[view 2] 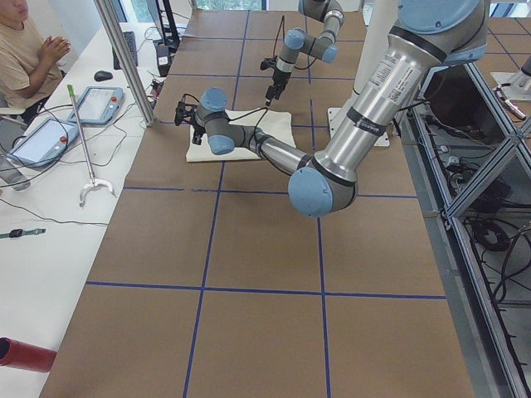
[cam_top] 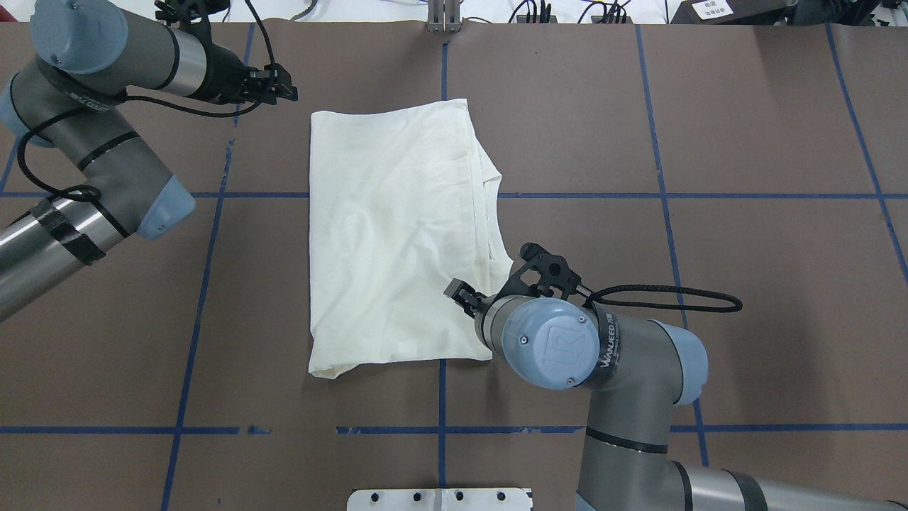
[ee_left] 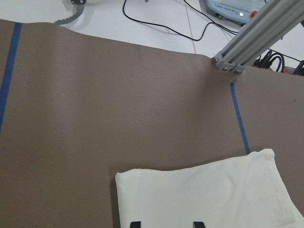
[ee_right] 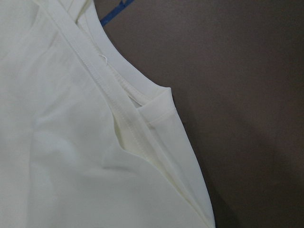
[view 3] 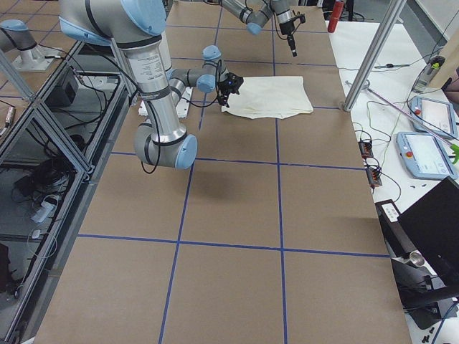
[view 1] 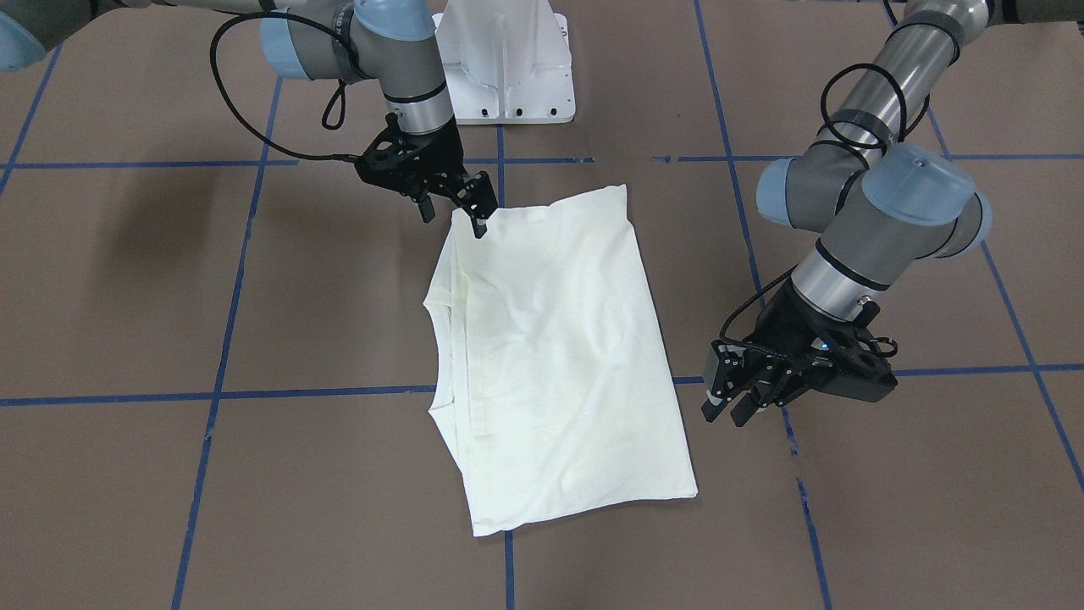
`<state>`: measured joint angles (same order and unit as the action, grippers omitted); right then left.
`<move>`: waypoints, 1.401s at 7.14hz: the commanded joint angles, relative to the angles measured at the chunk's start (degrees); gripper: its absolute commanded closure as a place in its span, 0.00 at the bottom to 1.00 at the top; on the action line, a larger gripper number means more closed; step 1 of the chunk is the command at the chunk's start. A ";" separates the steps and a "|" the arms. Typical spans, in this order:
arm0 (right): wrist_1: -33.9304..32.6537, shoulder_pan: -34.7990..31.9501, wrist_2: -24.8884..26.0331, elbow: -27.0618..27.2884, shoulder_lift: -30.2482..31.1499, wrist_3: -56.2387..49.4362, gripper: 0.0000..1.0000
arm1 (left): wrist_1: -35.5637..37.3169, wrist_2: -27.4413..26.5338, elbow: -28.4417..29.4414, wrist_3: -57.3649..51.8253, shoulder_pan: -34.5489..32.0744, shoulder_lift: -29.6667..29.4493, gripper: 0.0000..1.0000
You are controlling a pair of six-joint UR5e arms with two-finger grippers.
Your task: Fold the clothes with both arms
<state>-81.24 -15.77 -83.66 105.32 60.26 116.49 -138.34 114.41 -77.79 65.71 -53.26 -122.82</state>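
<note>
Shirt (view 1: pixel 550 339) lies flat; right gripper (view 1: pixel 453 222) spread at its corner, left gripper (view 1: pixel 722 415) spread.

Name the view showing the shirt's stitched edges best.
Right wrist view: the shirt fills about half of it, stitching sharp. Overhead and front show its whole outline, side views show it small, left wrist one end.

I log: shirt (view 1: pixel 559 339) soft matt cream cloth, stitched hems | worktop (view 1: pixel 889 525) matt brown paper, blue tape lines (view 1: pixel 296 394) | left arm (view 1: pixel 838 284), right arm (view 1: pixel 419 106) satin silver metal, smooth blue plastic joint caps (view 1: pixel 919 182)
</note>
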 commanded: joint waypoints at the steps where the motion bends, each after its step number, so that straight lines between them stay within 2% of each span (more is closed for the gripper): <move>1: -0.06 1.71 1.22 -0.82 0.03 5.05 0.01 | 0.00 -0.06 -0.69 0.03 0.00 0.65 0.53; 2: 0.29 1.62 1.13 -1.95 0.03 5.06 0.01 | 0.00 -0.06 -0.69 0.03 0.09 0.65 0.52; 4: 0.38 1.80 1.04 -3.98 -0.58 5.06 0.15 | -0.09 -0.24 -0.69 0.03 0.09 0.65 0.52; 6: 0.38 1.80 1.04 -4.25 -0.59 5.06 0.23 | 0.00 -0.24 -0.69 0.03 0.09 0.65 0.52; 8: 0.38 1.80 1.04 -4.86 -0.59 4.71 0.25 | 0.00 -0.24 -0.78 0.03 0.00 0.74 0.52; 9: 0.38 1.71 1.04 -4.86 -0.59 4.62 0.30 | -0.09 -0.24 -0.78 0.03 0.00 0.74 0.52; 10: 0.38 1.71 0.95 -4.86 -1.02 4.62 0.40 | -0.09 -0.24 -0.78 -0.06 0.00 0.74 0.52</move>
<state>-80.86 -14.03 -82.64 100.50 59.56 121.16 -138.40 114.17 -78.57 65.72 -53.25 -122.08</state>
